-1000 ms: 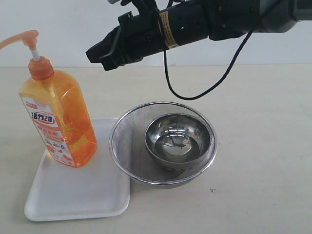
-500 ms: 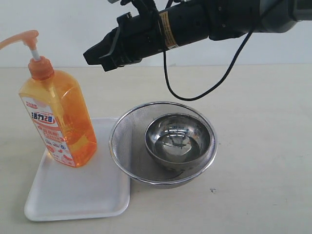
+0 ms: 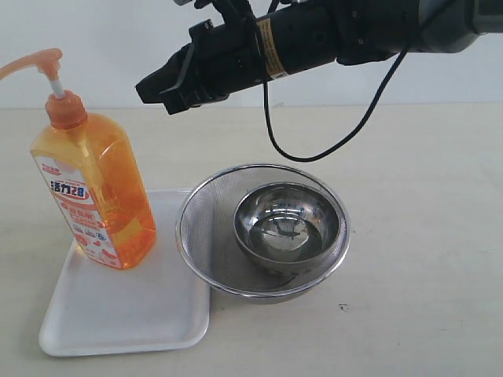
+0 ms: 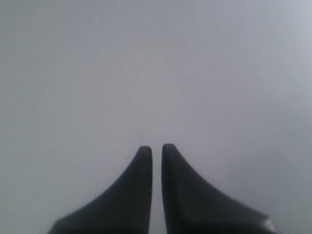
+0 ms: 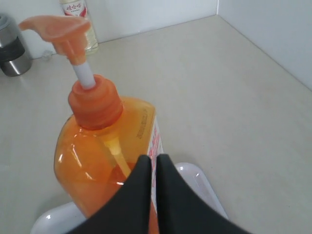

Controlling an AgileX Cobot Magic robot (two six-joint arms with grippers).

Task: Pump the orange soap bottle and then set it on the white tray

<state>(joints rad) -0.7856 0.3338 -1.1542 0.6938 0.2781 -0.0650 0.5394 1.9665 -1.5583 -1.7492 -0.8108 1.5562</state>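
The orange soap bottle (image 3: 94, 196) stands upright on the left part of the white tray (image 3: 118, 314), its pump head (image 3: 39, 59) raised on the white stem. My right gripper (image 3: 153, 90) hangs in the air up and to the right of the bottle, shut, empty and pointing towards it without touching. In the right wrist view the shut right gripper (image 5: 152, 158) looks down on the orange soap bottle (image 5: 102, 146), its pump head (image 5: 53, 27) and a corner of the white tray (image 5: 195, 178). My left gripper (image 4: 156, 147) is shut and empty against a blank grey surface.
A round metal mesh strainer (image 3: 204, 228) overlaps the tray's right edge, with a steel bowl (image 3: 287, 224) inside it. A black cable (image 3: 314, 149) loops down from the right arm. A metal canister (image 5: 12, 53) and a small bottle (image 5: 78, 9) stand by the far wall.
My right gripper has edged slightly to the left towards the bottle. The bottle, tray and strainer have not moved.
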